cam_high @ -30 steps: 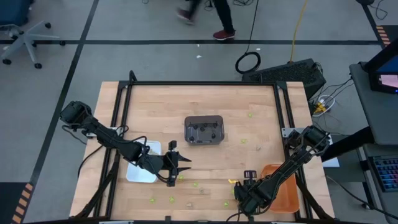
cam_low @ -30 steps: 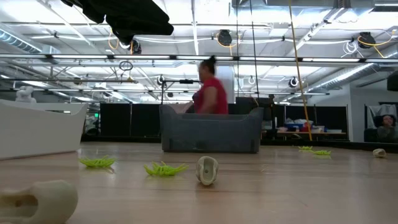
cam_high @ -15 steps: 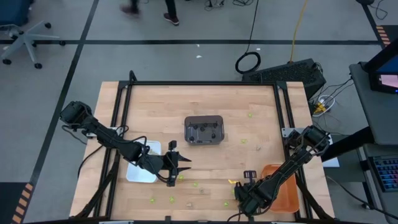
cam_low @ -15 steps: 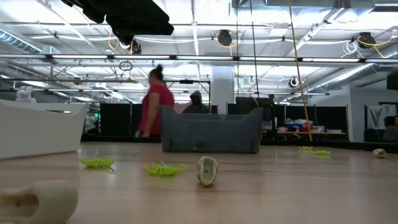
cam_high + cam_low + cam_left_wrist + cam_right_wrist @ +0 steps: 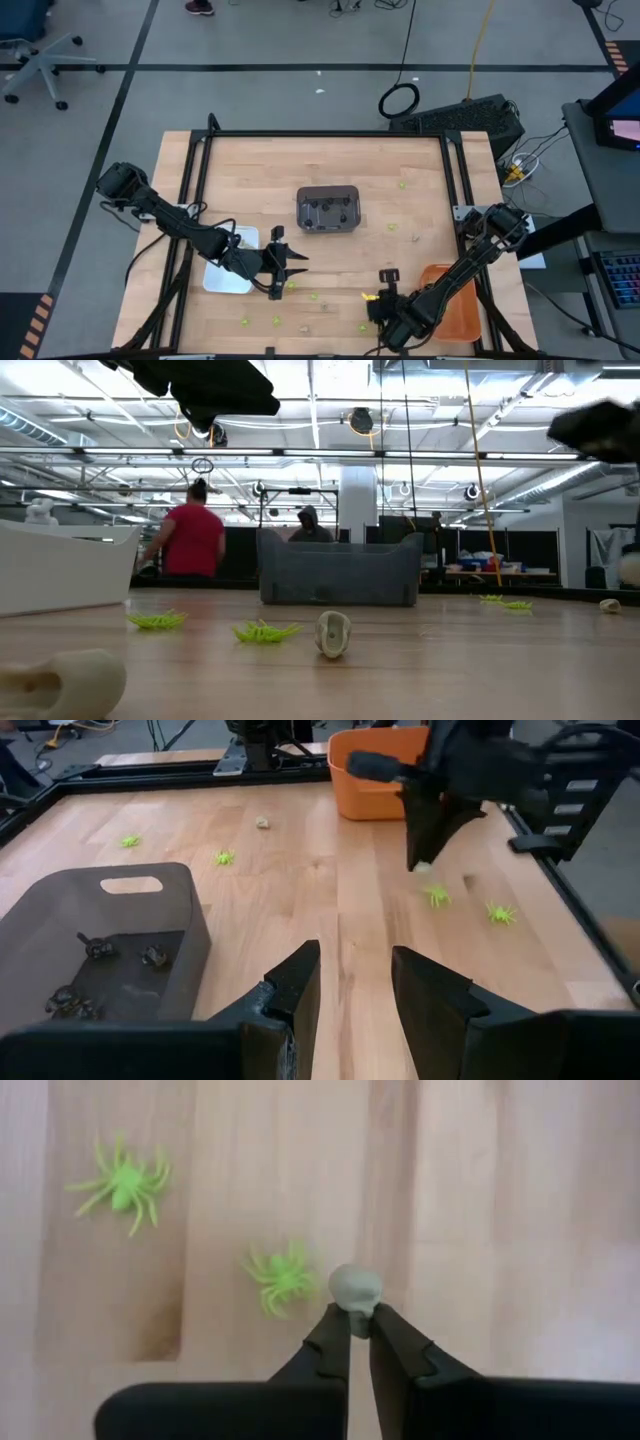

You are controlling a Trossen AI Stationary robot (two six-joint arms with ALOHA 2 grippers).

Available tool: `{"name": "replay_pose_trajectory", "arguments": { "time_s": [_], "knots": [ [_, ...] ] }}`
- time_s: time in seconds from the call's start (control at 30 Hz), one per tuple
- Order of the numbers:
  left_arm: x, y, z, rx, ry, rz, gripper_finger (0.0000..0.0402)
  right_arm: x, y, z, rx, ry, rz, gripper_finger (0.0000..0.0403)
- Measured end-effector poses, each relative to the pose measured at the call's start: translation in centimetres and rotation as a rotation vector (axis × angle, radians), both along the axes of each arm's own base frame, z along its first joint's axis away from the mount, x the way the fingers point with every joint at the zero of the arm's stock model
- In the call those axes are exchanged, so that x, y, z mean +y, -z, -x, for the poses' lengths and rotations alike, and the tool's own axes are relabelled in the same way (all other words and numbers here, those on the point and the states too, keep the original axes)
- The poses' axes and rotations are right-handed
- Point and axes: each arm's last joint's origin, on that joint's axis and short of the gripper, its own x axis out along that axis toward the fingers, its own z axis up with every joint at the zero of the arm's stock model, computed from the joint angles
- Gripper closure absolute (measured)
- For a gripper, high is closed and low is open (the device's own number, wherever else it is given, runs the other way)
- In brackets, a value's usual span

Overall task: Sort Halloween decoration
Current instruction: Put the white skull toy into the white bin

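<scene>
right end effector [image 5: 358, 1323] near the front edge of the wooden surface [image 5: 250, 170], beside the orange tray [image 5: 455, 305]; tips pinched on a small pale tan skull trinket [image 5: 355, 1290], lifted above two lime-green spiders [image 5: 280, 1278]. lime-green spiders and small pale trinkets lie scattered on the wood between trays. left end effector [image 5: 350, 985] fingers apart, empty, by the white tray [image 5: 228, 280]. dark trinkets sit in the grey tray [image 5: 328, 209]; their shapes are hard to make out.

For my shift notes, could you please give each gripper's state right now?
Left gripper: open, holding nothing.
Right gripper: shut on a pale skull trinket.
</scene>
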Motion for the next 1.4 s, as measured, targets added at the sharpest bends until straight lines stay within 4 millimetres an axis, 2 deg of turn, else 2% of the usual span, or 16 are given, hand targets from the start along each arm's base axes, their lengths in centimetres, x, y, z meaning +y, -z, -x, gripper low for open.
{"name": "replay_pose_trajectory", "arguments": {
  "time_s": [0.13, 0.27, 0.43, 0.53, 0.8, 1.0, 1.13, 1.4],
  "knots": [
    [-0.1, -0.3, -0.1, -0.032, -0.008, 0.03, 0.0274, 0.3, -1.4, -0.8, -0.146, -0.019, 0.111, 0.0402],
    [-0.1, -0.6, -0.2, -0.059, -0.009, 0.006, 0.0274, 0.2, -2.7, -1.6, -0.343, 0.006, 0.296, 0.0402],
    [0.0, -1.2, -0.4, -0.128, -0.029, -0.068, 0.0274, -0.1, -4.0, -2.8, -0.63, 0.116, 0.539, 0.0402],
    [-0.2, -1.6, -0.4, -0.165, -0.041, -0.137, 0.0274, -0.8, -4.5, -3.7, -0.732, 0.207, 0.617, 0.0403],
    [-0.5, -2.0, -0.1, -0.208, -0.111, -0.2, 0.0274, -2.8, -4.9, -5.9, -0.76, 0.312, 0.611, 0.0403],
    [-1.2, -1.1, -1.1, -0.26, -0.1, -0.185, 0.0274, -3.4, -5.2, -6.8, -0.767, 0.332, 0.611, 0.0403],
    [-1.6, -0.3, -2.0, -0.315, -0.143, -0.21, 0.0274, -3.8, -5.2, -7.1, -0.766, 0.345, 0.612, 0.0403],
    [-1.7, -0.6, -2.4, -0.408, -0.185, -0.16, 0.0261, -3.9, -5.2, -7.2, -0.758, 0.341, 0.589, 0.0403]
  ]
}}
